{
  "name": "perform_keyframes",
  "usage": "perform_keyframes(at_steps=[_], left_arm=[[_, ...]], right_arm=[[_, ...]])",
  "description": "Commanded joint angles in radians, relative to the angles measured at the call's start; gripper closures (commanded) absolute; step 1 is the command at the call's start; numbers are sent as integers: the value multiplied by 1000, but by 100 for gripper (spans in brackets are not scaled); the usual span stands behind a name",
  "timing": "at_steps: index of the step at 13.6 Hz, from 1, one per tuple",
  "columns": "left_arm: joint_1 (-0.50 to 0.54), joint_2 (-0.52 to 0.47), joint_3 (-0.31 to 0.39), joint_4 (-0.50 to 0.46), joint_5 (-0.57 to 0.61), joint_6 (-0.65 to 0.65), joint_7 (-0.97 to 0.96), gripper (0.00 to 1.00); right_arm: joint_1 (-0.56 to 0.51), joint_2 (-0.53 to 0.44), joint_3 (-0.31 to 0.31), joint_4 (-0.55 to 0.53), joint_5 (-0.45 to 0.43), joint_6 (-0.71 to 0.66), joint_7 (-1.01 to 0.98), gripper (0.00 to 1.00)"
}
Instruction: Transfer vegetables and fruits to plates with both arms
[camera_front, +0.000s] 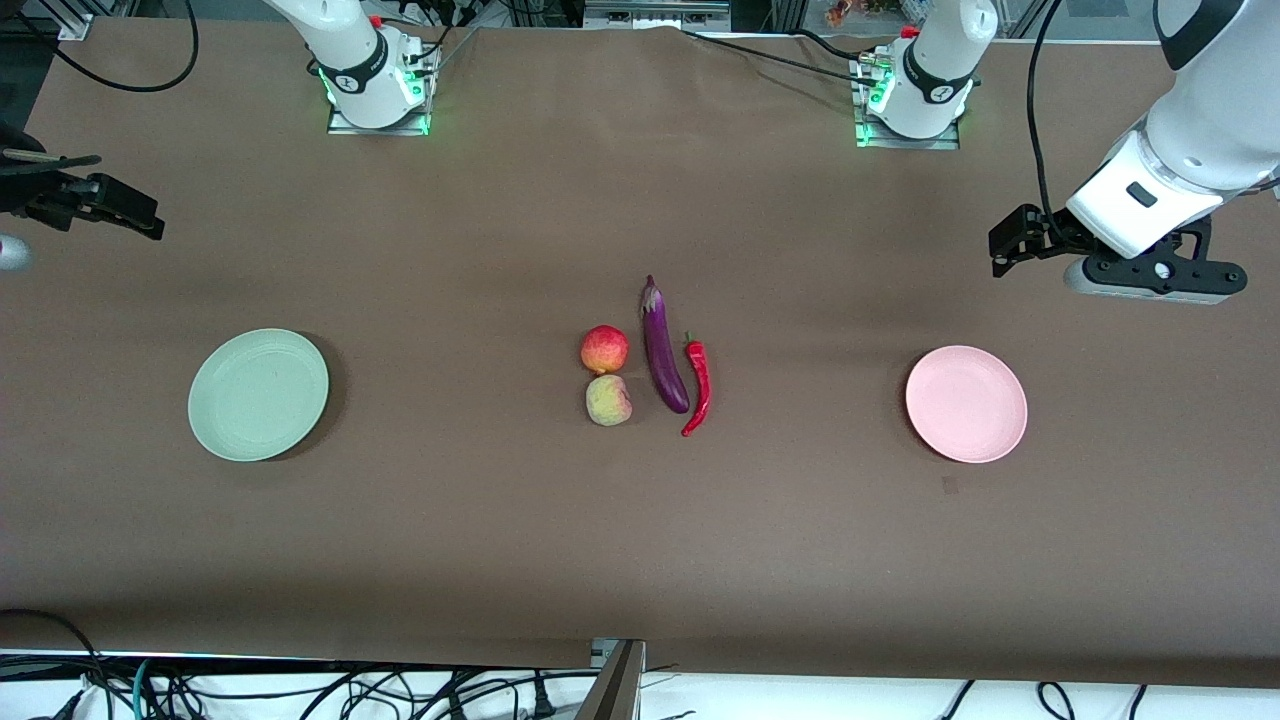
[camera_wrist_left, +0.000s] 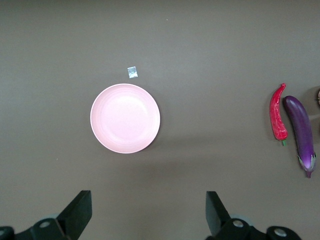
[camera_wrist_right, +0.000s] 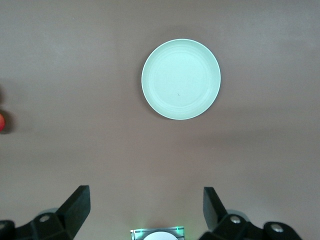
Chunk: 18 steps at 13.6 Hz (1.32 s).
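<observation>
Left gripper (camera_wrist_left: 147, 212) — fingers spread wide, nothing held, hanging over bare table at the left arm's end, with the pink plate (camera_front: 966, 403) below it in the left wrist view. Right gripper (camera_wrist_right: 146, 210) — fingers likewise wide apart and empty, over bare table at the right arm's end; the pale green plate (camera_front: 258, 394) shows in its wrist view. Both arms wait. Produce, grouped mid-table between the two plates and well apart from each: red fruit with yellow patches (camera_front: 604, 349); pale yellow-green fruit (camera_front: 608, 400) just beside it, nearer the front camera; purple eggplant (camera_front: 663, 347), lying lengthwise beside the fruits toward the left arm's end; red chili pepper (camera_front: 698, 384), green stem, just beside the eggplant on that same side. Both plates carry nothing. Small pale scrap or tag (camera_wrist_left: 132, 72) on the brown table cover (camera_front: 480, 520) near the pink plate; any writing on it is too small to read. No other labels legible. Loose black cables (camera_front: 300, 690) run along the table's front edge.
</observation>
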Motion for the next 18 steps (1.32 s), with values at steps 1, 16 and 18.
perform_keyframes(at_steps=[1,16,18], left_arm=[[-4,18,3,38,-3,-26,18,0],[-18,86,-17,30,-26,-122,23,0],[-42,149,-31,33,-32,-165,23,0]], right_arm=[[-16,13,6,22,14,-6,-5,0],[-41,27,2,14,42,-2,-3,0],[-41,47,0,12,42,3,-3,0]])
